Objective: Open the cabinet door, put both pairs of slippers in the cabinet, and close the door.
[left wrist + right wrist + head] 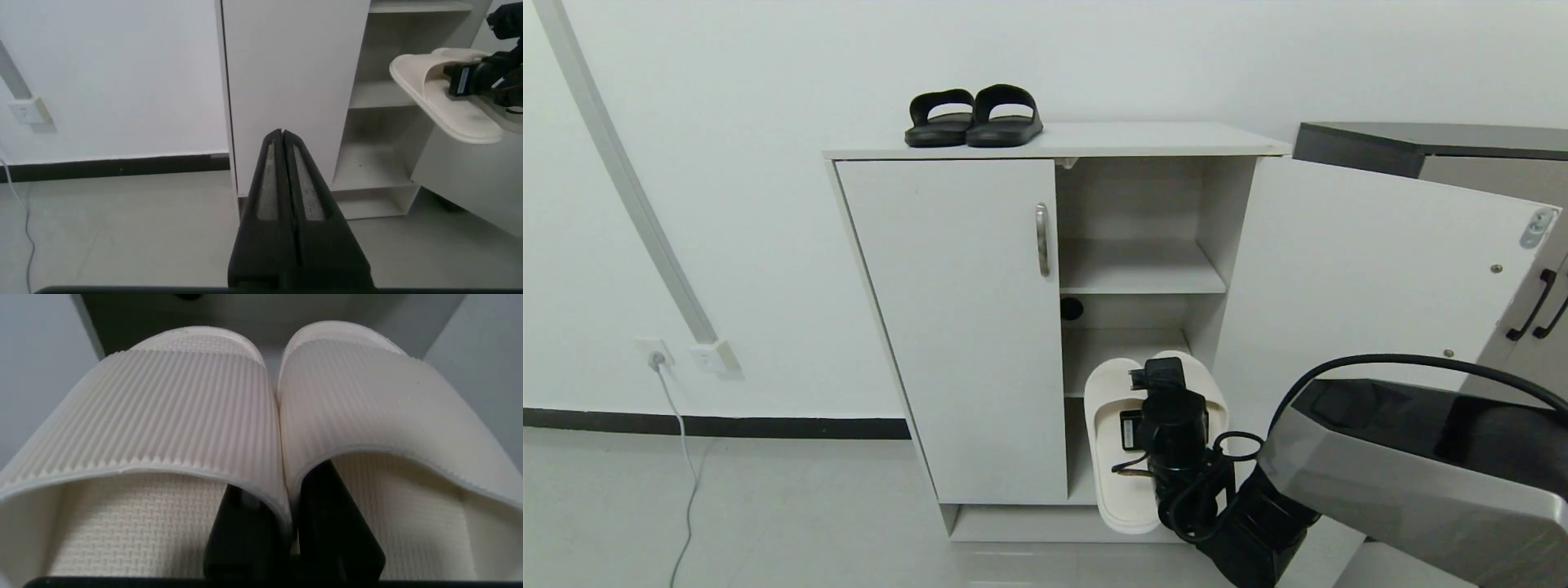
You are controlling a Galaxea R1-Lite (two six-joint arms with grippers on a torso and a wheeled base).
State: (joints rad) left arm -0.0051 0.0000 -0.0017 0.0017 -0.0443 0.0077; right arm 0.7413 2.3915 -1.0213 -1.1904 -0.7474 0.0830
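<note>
The right gripper (288, 531) pinches the white slippers (1112, 457) by their touching inner edges, its fingertips hidden under the ribbed straps. The pair is held toes toward the cabinet (1160, 137), before its open right half at the lower shelves. The arm covers much of the right slipper, and I cannot tell whether the pair touches a shelf. The black slippers (974, 117) sit side by side on the cabinet top. The left gripper (283, 175), pressed together and empty, faces the closed left door (956, 327)

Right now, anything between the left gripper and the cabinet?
Nothing but bare floor between the left gripper and the shut left door, per the left wrist view.
</note>
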